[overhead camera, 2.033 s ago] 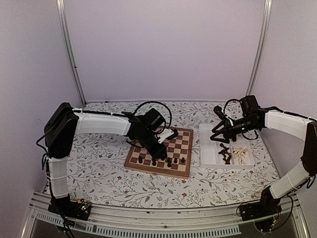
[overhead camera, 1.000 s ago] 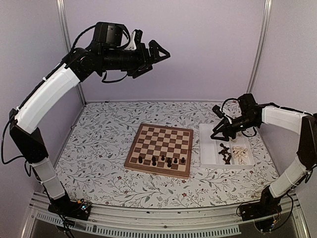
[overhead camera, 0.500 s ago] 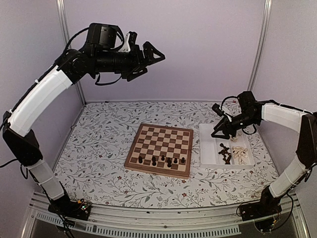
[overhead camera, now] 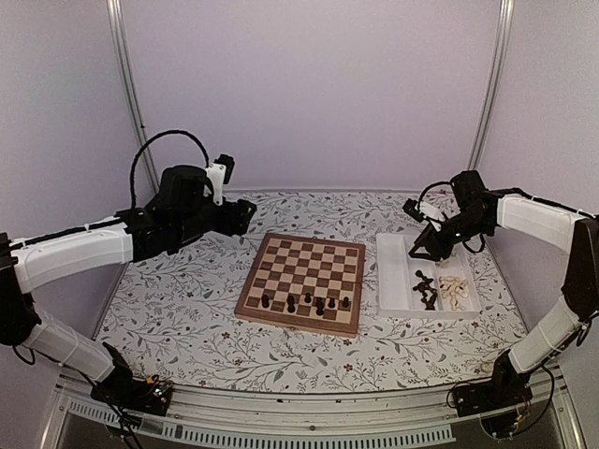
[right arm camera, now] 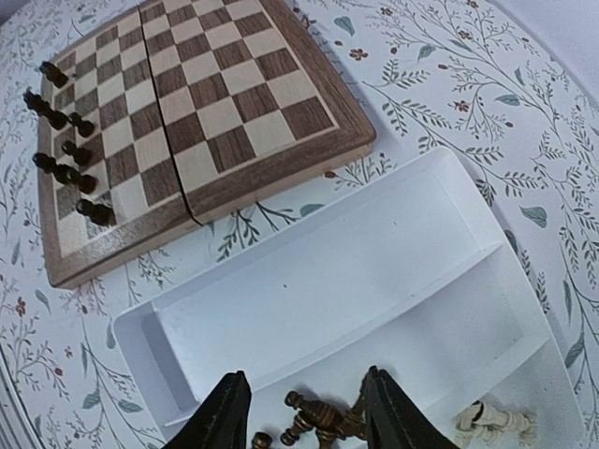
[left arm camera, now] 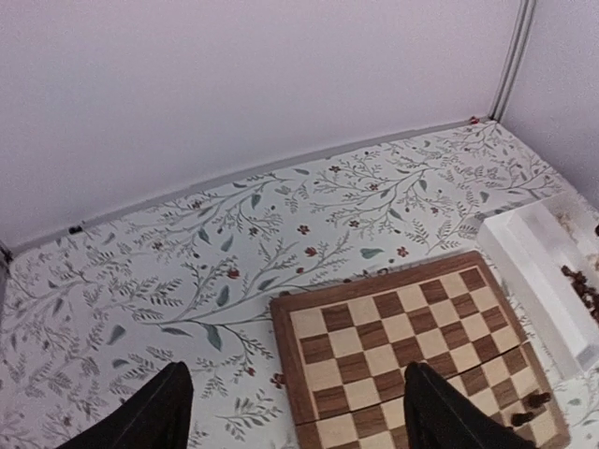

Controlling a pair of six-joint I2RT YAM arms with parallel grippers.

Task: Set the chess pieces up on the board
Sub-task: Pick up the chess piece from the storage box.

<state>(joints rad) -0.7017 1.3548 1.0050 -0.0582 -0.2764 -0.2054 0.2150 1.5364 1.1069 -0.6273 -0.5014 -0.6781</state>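
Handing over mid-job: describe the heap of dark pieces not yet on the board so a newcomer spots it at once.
Right of the chessboard lies a white tray. Toward its near end, past the long bare compartment, sits the heap of dark pieces. It is brown-black and jumbled, unlike the cream heap on its right and the dark pieces standing on the board.

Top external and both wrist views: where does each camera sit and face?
Top external: above and behind the bases, looking down on the square wooden chessboard and white compartment tray; both arms show.
Left wrist: left of the board, facing across it toward the back wall; left gripper at bottom edge.
Right wrist: above the tray's dark brown chess pieces; right gripper shows.
Shared: all see board, tray.
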